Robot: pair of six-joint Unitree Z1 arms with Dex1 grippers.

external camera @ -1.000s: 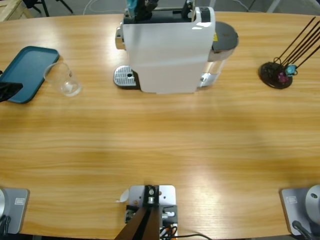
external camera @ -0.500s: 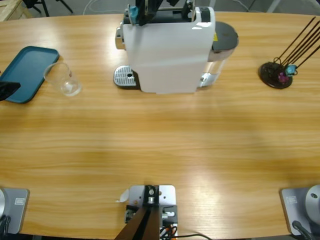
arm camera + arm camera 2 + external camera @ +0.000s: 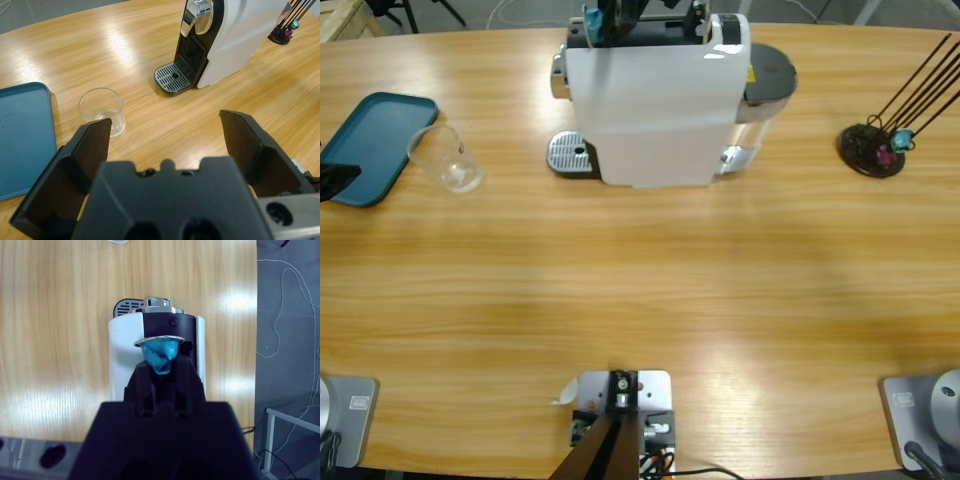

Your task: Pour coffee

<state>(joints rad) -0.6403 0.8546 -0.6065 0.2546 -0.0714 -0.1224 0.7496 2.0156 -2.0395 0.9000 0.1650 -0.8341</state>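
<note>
Above the white coffee machine [image 3: 655,100], the right hand [image 3: 161,364] pinches a blue capsule [image 3: 160,354]; well apart, the left hand [image 3: 165,135] gapes empty before the glass [image 3: 102,111] on the worktop [image 3: 640,290].

Left claw [image 3: 165,150]: two broad matte-black plastic jaws, flat wedge-shaped, on blocky black body with notched top edge and round recesses; bare metal bracket with screw hole at lower right corner. Right claw [image 3: 162,367]: narrow black jaws, ridged black housing, grey metal strip with holes at lower left.
</note>
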